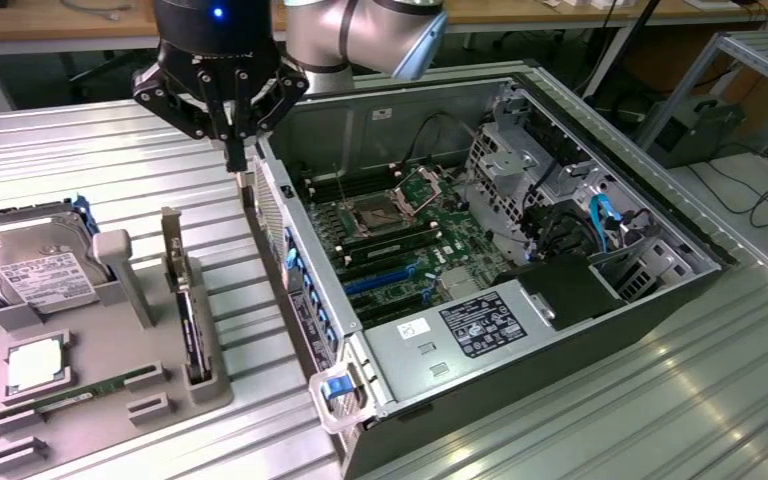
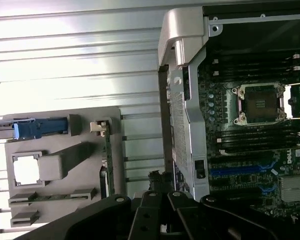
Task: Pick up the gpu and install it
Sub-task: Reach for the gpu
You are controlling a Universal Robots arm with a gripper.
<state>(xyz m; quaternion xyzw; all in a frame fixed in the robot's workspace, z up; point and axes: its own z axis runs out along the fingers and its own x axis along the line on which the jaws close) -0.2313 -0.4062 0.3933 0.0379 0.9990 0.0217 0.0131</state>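
The gpu [image 1: 187,318] is a thin green card standing on edge in a slot of the grey holder tray [image 1: 104,420], its silver bracket [image 1: 171,240] pointing up. The wrist view shows the gpu [image 2: 109,165] edge-on in the same tray [image 2: 70,117]. My gripper [image 1: 235,165] hangs shut, with nothing between its fingers, above the strip of table between the tray and the open computer case [image 1: 357,345]. It is beyond the card's bracket end and apart from it. In the wrist view the gripper [image 2: 161,181] is dark, beside the case wall.
The case lies open with its motherboard [image 1: 398,235] and blue slots [image 1: 387,278] exposed. The tray also holds a silver hard drive [image 1: 31,268], a processor chip [image 1: 35,365] and a memory stick [image 1: 77,395]. The tabletop [image 1: 117,160] is ribbed metal.
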